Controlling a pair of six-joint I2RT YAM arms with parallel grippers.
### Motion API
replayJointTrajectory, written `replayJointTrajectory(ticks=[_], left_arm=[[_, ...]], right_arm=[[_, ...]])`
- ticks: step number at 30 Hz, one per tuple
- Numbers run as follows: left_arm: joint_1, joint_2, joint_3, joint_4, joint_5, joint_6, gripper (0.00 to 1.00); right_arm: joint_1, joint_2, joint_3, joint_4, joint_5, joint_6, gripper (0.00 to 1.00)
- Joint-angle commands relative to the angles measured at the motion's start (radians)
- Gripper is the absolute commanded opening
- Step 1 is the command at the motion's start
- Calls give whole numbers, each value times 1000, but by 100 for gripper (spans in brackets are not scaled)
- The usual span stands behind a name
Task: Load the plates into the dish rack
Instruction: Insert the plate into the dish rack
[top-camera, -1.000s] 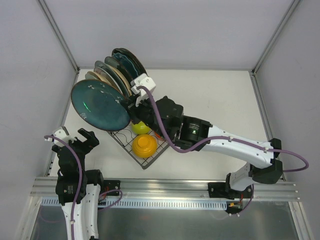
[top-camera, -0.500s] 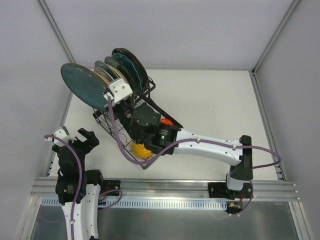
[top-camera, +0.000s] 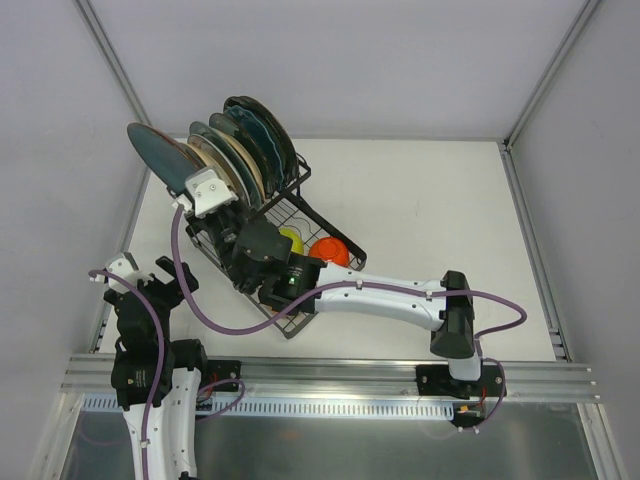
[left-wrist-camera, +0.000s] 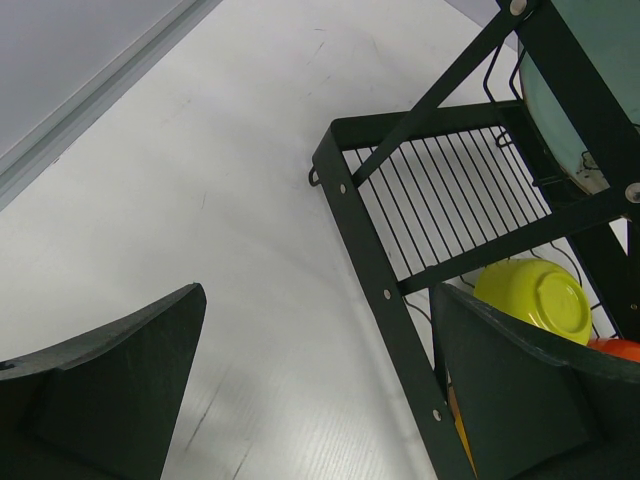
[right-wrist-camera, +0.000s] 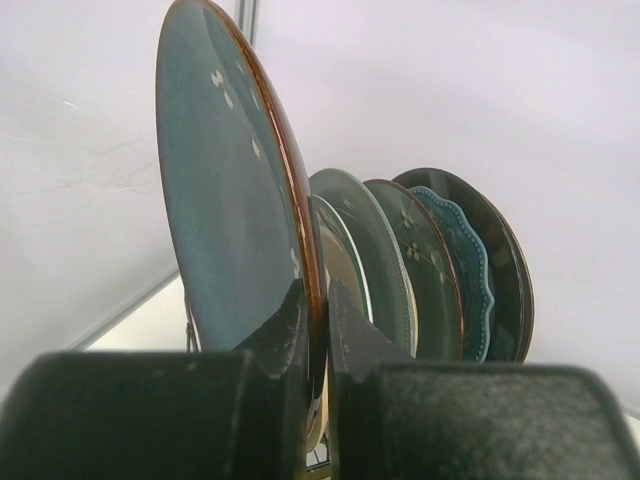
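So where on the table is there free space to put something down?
The widest bare patch is the table right of the dish rack, up to the right wall. A narrower strip lies between the rack and the left gripper. The rack is crowded: plates, bowls, and the right gripper holding a dark teal plate.

Overhead camera looking down at table (top-camera: 420, 200), wrist cameras close, all sharing dish rack (top-camera: 320, 215)

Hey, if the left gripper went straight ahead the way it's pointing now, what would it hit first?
Probably the bare table, just beside the dish rack corner. The left gripper is open, and one finger lines up with the rack's black frame, so that might get clipped first; depth is unclear.
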Motion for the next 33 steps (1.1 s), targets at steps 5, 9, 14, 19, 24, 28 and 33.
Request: replayJointTrajectory(ticks=[5,9,14,19,24,28,33], left_arm=[[-9,9,15,9,-7,-12,99],[-8,11,15,9,-7,-12,99],[-9,14,15,9,-7,-12,99],[-8,17,15,9,-4,-12,99],[-9,18,17,9,-4,-12,99],[-8,18,15,9,-4,-12,99],[-8,20,17,9,-4,-12,99]], right_arm=[[5,-1,119,267,57,-64,0],[5,28,147,266,63,-81,1],[5,45,148,248,80,-77,1],[7,59,131,251,96,-78,1],[5,74,133,251,107,-84,0],[5,94,136,267,115,-112,1],[5,108,144,275,117,-137,1]])
